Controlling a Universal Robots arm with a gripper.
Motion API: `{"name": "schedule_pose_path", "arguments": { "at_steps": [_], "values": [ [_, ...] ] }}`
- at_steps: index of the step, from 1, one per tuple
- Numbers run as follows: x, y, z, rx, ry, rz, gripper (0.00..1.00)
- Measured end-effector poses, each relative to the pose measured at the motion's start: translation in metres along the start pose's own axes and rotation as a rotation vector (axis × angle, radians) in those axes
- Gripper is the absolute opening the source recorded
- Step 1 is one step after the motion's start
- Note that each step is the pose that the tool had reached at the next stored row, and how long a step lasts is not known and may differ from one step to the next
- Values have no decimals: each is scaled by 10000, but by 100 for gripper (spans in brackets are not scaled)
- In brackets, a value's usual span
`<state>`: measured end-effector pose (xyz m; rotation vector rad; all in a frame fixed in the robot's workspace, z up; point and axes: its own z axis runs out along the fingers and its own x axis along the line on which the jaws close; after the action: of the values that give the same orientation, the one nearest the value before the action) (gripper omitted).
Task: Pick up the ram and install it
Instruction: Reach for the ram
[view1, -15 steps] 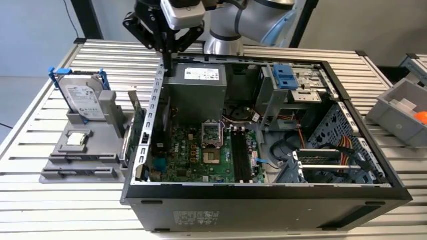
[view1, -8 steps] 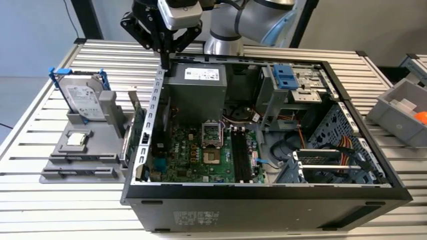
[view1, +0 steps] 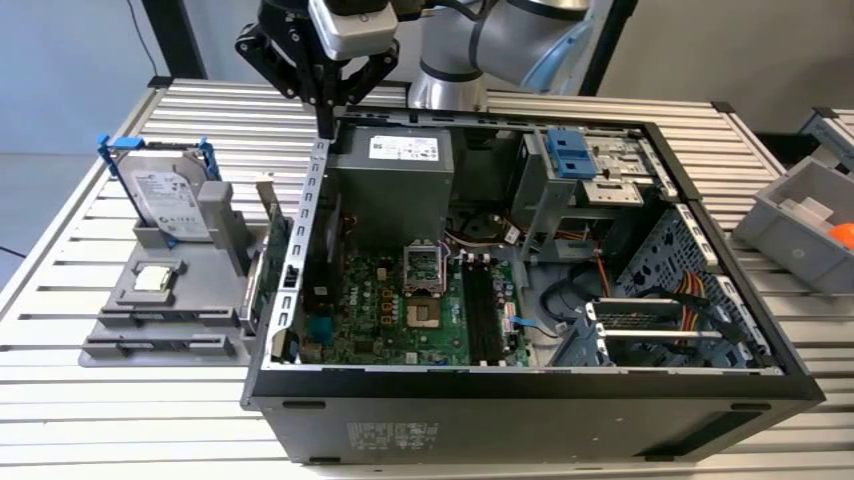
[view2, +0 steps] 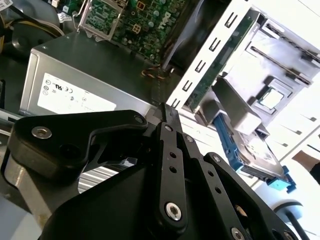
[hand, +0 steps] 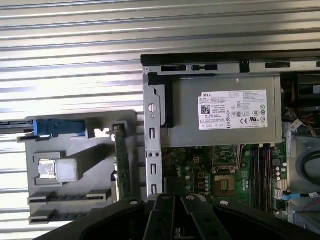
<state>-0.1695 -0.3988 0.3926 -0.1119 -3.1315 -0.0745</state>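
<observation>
Exterior view: claw pinched closed, empty, over case wall; ram well apart, in gray holder.

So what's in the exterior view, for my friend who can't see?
The gripper hangs by a corner of an open computer case on a slatted table. A gray holder with a hard drive sits at the exterior view's left.

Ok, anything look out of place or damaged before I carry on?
Nothing stands out. The open case sits flat on the table; the hard drive and green card stand in the grey holder beside it.
</observation>
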Motion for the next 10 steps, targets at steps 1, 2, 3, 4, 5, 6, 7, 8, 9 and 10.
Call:
{"name": "schedule_pose_path", "arguments": {
  "at_steps": [1, 2, 3, 4, 5, 6, 7, 8, 9, 10],
  "values": [
    [4, 0, 0, 1, 4, 0, 0],
    [9, -1, 0, 1, 8, 1, 0],
    [14, -1, 0, 1, 12, 1, 0],
    [19, -1, 0, 1, 16, 1, 0],
    [23, -2, 0, 2, 21, 1, 0],
    [27, -2, 0, 2, 25, 2, 0],
    [32, -2, 0, 2, 29, 2, 0],
    [36, -3, 0, 2, 33, 2, 0],
    [41, -3, 0, 3, 36, 2, 0],
    [45, -3, 0, 3, 41, 2, 0]
  ]
}}
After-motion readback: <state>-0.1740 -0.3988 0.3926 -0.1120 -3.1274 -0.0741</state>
